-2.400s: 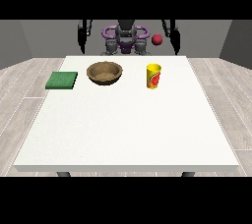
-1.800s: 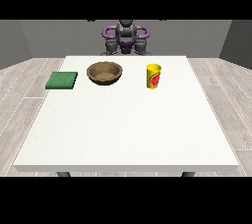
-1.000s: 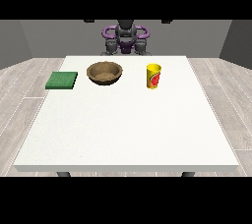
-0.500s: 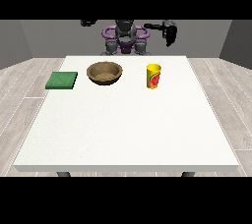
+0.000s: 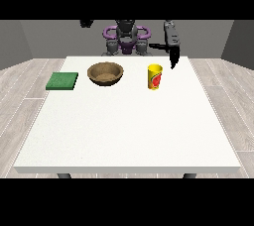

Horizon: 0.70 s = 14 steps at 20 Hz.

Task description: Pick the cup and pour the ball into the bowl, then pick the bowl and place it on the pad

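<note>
Since nothing is picked up yet: my hand at the view's right (image 5: 173, 57) hangs fingers-down, holding nothing, beside and above the yellow cup (image 5: 155, 77).
Other hand (image 5: 87, 23): raised, fingers unclear.
Wooden bowl (image 5: 105, 73): between cup and green pad (image 5: 62, 81), keeping pouring close.

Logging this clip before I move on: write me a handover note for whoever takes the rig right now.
Robot hand at the view's right: hanging fingers-down just behind the yellow cup, holding nothing.
Robot hand at the view's left: raised high, away from the table; fingers unclear.
Cup upright, wooden bowl beside it, green pad at the far left, all untouched.
Done: nothing.
Left: grasp the cup, pour into the bowl, move the bowl onto the pad.
</note>
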Each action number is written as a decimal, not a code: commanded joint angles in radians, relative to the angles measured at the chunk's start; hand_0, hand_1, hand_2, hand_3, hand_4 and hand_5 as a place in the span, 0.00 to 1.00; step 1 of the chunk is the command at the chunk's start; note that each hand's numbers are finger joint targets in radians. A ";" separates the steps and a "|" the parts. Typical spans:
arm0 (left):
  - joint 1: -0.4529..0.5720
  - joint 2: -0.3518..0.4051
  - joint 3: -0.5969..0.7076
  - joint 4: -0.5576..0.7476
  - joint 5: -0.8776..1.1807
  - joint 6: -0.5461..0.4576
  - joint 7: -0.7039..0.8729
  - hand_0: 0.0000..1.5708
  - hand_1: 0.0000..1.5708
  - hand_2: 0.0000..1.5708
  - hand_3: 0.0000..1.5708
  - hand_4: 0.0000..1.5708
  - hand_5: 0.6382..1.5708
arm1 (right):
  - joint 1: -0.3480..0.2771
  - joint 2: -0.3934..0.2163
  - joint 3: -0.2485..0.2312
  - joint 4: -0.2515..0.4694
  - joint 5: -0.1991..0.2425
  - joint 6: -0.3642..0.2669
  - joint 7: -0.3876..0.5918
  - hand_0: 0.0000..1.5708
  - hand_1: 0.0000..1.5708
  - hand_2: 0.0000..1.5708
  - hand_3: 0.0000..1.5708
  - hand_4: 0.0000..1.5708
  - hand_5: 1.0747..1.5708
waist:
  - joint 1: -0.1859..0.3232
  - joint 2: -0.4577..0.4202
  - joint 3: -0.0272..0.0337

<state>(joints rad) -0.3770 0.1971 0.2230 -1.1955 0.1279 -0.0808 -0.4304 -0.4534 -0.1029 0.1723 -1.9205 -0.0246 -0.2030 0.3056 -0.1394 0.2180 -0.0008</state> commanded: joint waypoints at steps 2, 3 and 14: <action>-0.050 -0.020 0.011 0.189 -0.028 0.027 -0.105 0.00 0.00 0.00 0.00 0.00 0.84 | 0.040 -0.002 -0.032 -0.036 -0.043 0.042 0.014 0.00 0.00 0.00 0.00 0.00 0.99 | -0.022 -0.020 0.0004; -0.048 0.007 0.011 0.215 -0.016 -0.024 -0.108 0.00 0.00 0.00 0.00 0.00 0.86 | 0.049 -0.017 -0.069 -0.035 -0.069 0.062 0.011 0.00 0.00 0.00 0.00 0.00 0.99 | -0.010 -0.032 0.0004; -0.104 -0.001 0.058 0.463 -0.029 0.010 -0.324 0.00 0.00 0.00 0.00 0.00 0.84 | 0.145 -0.089 -0.189 -0.117 -0.173 0.185 -0.042 0.00 0.00 0.00 0.00 0.00 1.00 | -0.076 0.018 0.0004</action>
<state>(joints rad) -0.4652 0.2088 0.2756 -0.8012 0.1088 -0.0922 -0.6897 -0.3575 -0.1771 0.0248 -2.0267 -0.1630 -0.0615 0.3079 -0.2026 0.2265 -0.0006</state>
